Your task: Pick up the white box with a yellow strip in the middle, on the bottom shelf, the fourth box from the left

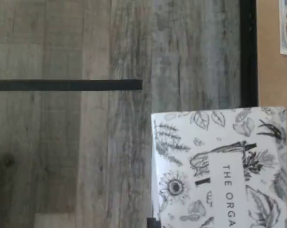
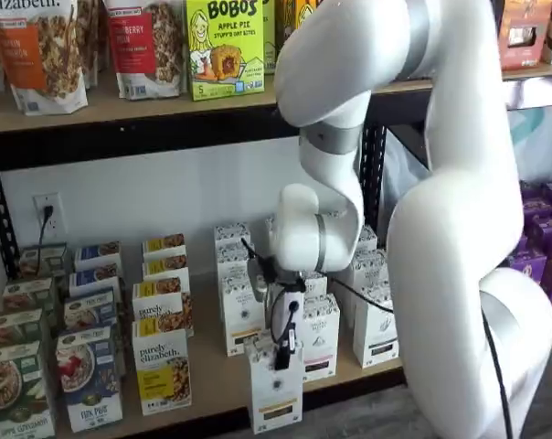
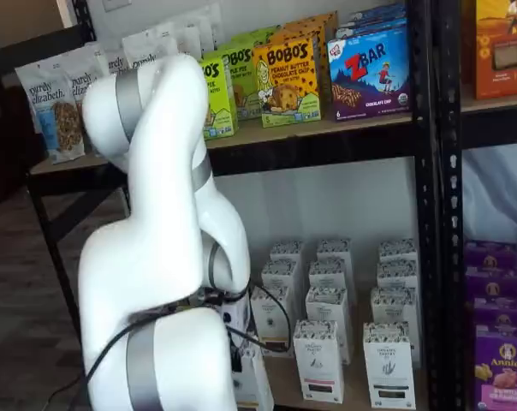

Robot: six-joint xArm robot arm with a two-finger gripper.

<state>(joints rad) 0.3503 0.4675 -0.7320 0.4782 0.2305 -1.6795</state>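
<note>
The white box (image 2: 276, 395) with a speckled top and a yellow-brown strip low on its front stands out in front of the other cartons, at the front rail of the bottom shelf (image 2: 212, 380). My gripper (image 2: 283, 353) comes down onto its top, with a black finger against it, and is shut on it. The wrist view shows the box's patterned top (image 1: 219, 166) over the grey floor, outside the black rail (image 1: 248, 52). In a shelf view the box (image 3: 255, 381) is mostly hidden behind my arm.
Rows of similar white cartons (image 2: 320, 334) stand behind and to the right. The "purely elizabeth" granola boxes (image 2: 162, 370) stand to the left. Purple boxes (image 3: 498, 364) sit past the black upright (image 3: 425, 171). The upper shelf (image 2: 121, 114) hangs overhead. A black bar (image 1: 67, 85) lies across the floor.
</note>
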